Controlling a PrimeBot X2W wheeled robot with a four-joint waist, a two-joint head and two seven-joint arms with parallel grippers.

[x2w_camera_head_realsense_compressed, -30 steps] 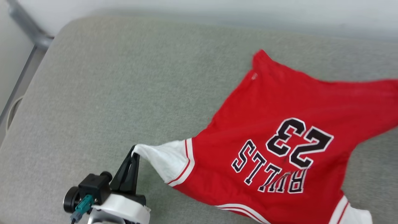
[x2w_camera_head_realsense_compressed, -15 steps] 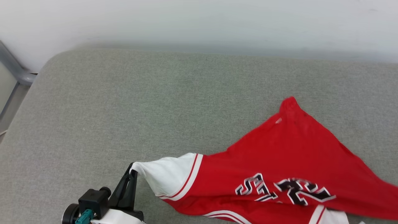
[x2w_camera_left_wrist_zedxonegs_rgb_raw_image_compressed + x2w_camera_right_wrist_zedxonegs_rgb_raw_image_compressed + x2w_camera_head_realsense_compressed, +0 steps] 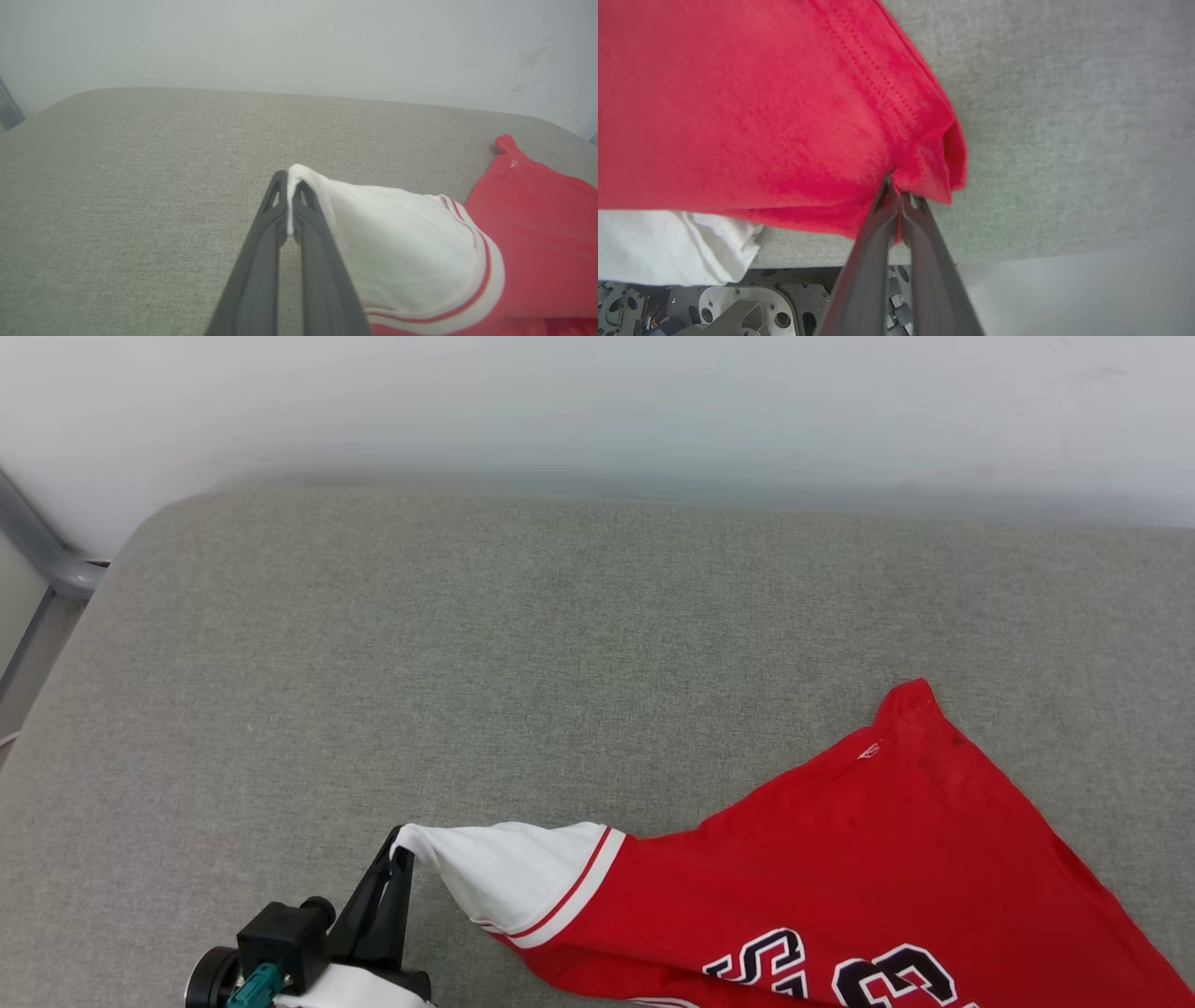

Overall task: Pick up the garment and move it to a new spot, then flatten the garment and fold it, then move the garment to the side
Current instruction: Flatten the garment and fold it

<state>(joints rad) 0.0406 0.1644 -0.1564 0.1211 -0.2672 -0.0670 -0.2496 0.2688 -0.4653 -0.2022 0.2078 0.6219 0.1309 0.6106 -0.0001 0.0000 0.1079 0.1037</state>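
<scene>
The left end effector [image 3: 401,849] is pressed together on the tip of the white sleeve of the garment [image 3: 868,868], which stretches rightward low over the grey padded surface [image 3: 467,644]. The right end effector [image 3: 899,196] pinches a bunched red hem corner. To carry it well, I judge both pinches should travel together, level and evenly spaced, so the cloth neither sags into folds nor tugs free of the shallow sleeve grip.
</scene>
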